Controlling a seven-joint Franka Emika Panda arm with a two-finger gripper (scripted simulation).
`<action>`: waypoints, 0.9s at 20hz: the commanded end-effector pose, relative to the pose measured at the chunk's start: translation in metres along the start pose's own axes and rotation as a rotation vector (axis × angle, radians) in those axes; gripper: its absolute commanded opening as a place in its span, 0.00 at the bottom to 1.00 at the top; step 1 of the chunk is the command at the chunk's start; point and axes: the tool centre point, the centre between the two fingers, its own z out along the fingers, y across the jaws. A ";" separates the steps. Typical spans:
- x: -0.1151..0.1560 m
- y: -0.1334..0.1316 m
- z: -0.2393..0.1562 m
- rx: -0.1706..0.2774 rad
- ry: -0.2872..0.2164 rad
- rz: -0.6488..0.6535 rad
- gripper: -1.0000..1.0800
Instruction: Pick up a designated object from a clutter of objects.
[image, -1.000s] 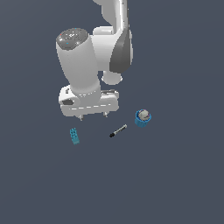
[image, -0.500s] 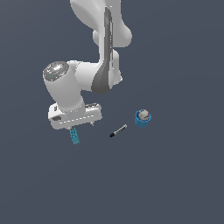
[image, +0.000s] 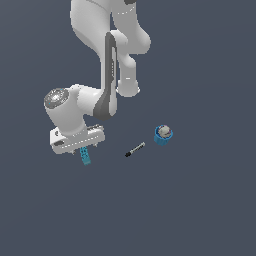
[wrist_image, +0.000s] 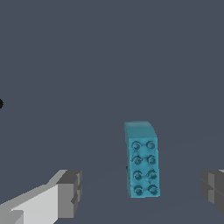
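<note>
One gripper (wrist_image: 140, 188), fingers spread wide and empty — left pad (wrist_image: 70, 192), then the teal brick (wrist_image: 141, 159) in the gap, nearer the right pad (wrist_image: 214, 189). Brick lies flat on the floor, studs up, long axis crossing the closing line — narrow width presented for grasp.

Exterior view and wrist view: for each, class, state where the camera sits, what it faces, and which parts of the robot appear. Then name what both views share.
Exterior view: off the arm, looking down at the dark floor; shows the white arm, the gripper over the teal brick, the marker and the blue cup.
Wrist view: on the wrist, facing down between the open fingers; only the finger pads show, either side of the brick.
Shared: the teal brick and the gripper.
</note>
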 end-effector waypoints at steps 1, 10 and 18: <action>-0.006 0.007 0.010 -0.003 0.000 -0.019 0.96; -0.014 0.014 0.021 -0.006 -0.003 -0.039 0.96; -0.015 0.014 0.043 -0.006 -0.003 -0.039 0.96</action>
